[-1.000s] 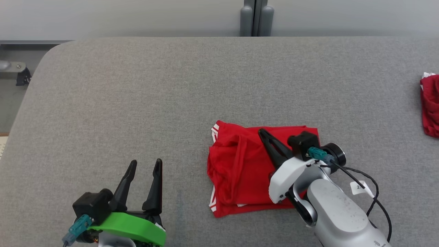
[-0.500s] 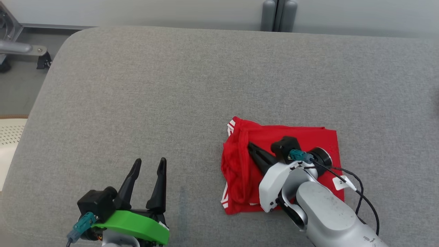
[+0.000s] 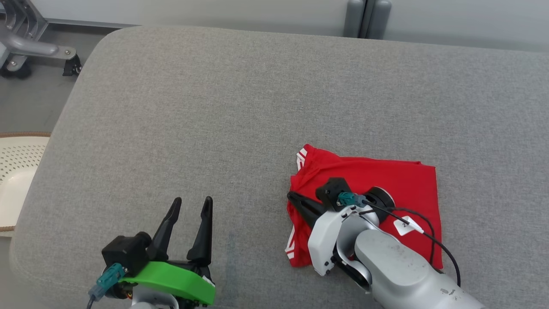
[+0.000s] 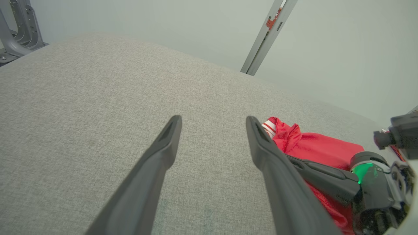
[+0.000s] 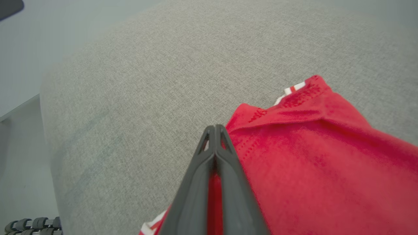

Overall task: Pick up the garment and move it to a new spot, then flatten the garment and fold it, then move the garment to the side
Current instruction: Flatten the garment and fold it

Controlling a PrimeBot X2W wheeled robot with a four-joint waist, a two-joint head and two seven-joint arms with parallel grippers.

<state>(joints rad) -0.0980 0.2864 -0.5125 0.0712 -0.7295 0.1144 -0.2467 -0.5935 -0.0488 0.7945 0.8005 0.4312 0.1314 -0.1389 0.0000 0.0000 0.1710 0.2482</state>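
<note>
A folded red garment (image 3: 399, 184) with white trim lies on the grey table (image 3: 214, 107), right of centre near the front. My right gripper (image 3: 291, 196) is shut and rests low over the garment's left edge, with its fingers pointing left. The right wrist view shows its tips (image 5: 214, 127) pressed together just at the cloth's (image 5: 310, 156) left border, with no cloth visibly between them. My left gripper (image 3: 192, 201) is open and empty at the front left, well clear of the garment. Past its own tips (image 4: 213, 120), the left wrist view shows the garment (image 4: 313, 147) to the right.
The table's rounded left corner and edge are close to my left arm. A metal frame on casters (image 3: 25, 47) stands on the floor at the back left. A white perforated object (image 3: 17, 171) sits beside the table's left edge. Grey posts (image 3: 366, 17) rise behind the table.
The camera has turned, so the whole picture has shifted. My shut right gripper has slid left across the garment, from its middle to its left edge. The left gripper has stayed open.
</note>
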